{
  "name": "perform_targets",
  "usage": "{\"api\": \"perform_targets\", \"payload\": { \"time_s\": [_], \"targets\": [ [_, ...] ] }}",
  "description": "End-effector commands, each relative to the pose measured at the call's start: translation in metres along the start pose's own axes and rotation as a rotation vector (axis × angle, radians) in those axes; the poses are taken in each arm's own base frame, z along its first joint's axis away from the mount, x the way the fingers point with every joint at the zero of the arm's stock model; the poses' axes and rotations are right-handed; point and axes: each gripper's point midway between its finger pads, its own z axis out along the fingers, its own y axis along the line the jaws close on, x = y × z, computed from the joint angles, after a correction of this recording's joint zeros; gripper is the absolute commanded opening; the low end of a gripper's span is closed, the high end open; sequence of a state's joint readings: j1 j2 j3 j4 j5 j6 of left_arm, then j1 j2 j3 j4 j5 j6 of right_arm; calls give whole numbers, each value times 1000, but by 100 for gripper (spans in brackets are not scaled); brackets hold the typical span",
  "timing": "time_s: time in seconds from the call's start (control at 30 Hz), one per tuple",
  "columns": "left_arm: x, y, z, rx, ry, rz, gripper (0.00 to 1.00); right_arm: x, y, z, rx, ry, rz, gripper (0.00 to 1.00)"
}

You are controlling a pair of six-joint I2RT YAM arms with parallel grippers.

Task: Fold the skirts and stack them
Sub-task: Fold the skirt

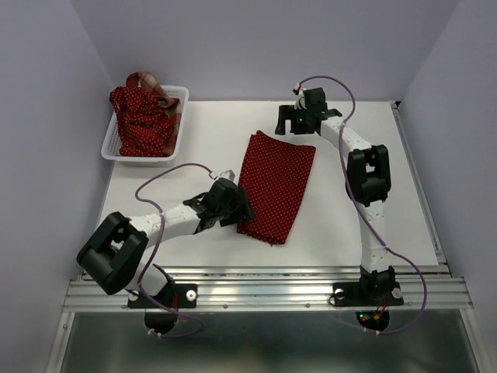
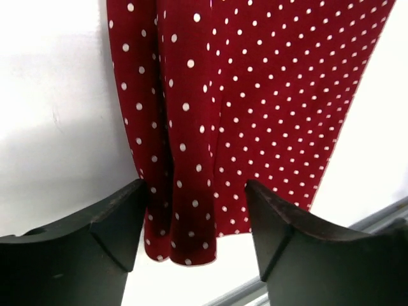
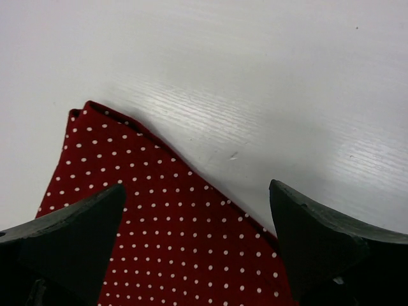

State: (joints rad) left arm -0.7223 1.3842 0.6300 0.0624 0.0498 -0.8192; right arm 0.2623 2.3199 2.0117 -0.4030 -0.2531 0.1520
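A dark red polka-dot skirt lies folded into a long flat shape in the middle of the white table. My left gripper is open at its near left edge; in the left wrist view the skirt's near corner lies between the fingers. My right gripper is open above the skirt's far end; in the right wrist view the far corner lies below the fingers. Another polka-dot skirt and a plaid skirt are bunched in the basket.
The white lattice basket sits at the far left of the table. A metal rail runs along the table's near edge. Purple walls close in the back and sides.
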Motion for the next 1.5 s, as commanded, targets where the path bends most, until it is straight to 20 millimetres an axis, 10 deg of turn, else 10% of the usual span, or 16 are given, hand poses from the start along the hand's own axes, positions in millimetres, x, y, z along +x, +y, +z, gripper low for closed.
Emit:
{"api": "perform_targets", "payload": {
  "time_s": [0.0,0.37,0.77,1.0,1.23,1.47],
  "targets": [
    [-6,-3,6,-17,5,38,65,-20,5,1,-73,-19,32,100],
    [-25,30,17,-219,0,126,13,57,-29,3,76,133,83,100],
    [-128,50,42,-278,-44,473,4,143,-24,-76,160,168,268,100],
    [-191,12,68,-201,-68,848,6,191,-18,-123,351,139,371,100],
    [-222,8,99,-216,-12,912,33,213,-27,-169,471,68,455,100],
    [-245,-11,84,-179,-67,859,99,165,-33,-187,531,-13,366,100]
  ]
}}
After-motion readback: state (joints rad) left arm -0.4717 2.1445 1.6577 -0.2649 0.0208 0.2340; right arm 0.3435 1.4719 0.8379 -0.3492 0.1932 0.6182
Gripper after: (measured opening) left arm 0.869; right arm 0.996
